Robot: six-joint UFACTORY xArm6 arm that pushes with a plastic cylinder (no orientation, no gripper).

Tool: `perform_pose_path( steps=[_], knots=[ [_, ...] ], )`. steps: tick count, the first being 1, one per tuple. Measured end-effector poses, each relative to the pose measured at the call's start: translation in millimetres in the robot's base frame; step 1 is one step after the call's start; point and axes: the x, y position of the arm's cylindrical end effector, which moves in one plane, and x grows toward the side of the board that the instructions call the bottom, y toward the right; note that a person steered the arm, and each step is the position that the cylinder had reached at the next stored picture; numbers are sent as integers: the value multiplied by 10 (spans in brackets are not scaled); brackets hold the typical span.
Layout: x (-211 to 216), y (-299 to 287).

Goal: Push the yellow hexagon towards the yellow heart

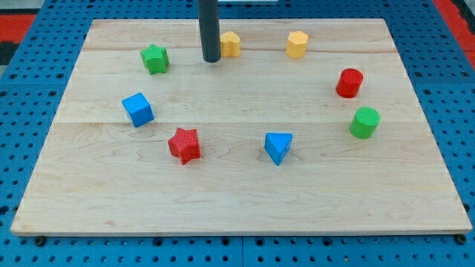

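Jaws lacking on this rod, so nothing gripping; my tip (211,59) sitting just left of yellow heart (232,44). Yellow hexagon (297,44) lying apart toward view's right, untouched. Push seemingly not yet starting; whole gap needing closing.

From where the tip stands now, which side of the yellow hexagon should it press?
Probably the upright wall on the view's right of the yellow hexagon, at its middle, pushing leftward: the yellow heart lies to its left in the same row. My tip stands left of the heart, so it must circle round first.
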Motion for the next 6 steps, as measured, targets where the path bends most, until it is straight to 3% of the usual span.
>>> perform_pose_path(
  steps=[1, 2, 3, 4, 6],
  knots=[
    [131, -8],
    [627, 11],
    [673, 606],
    [360, 838],
    [220, 1817]
  ],
)
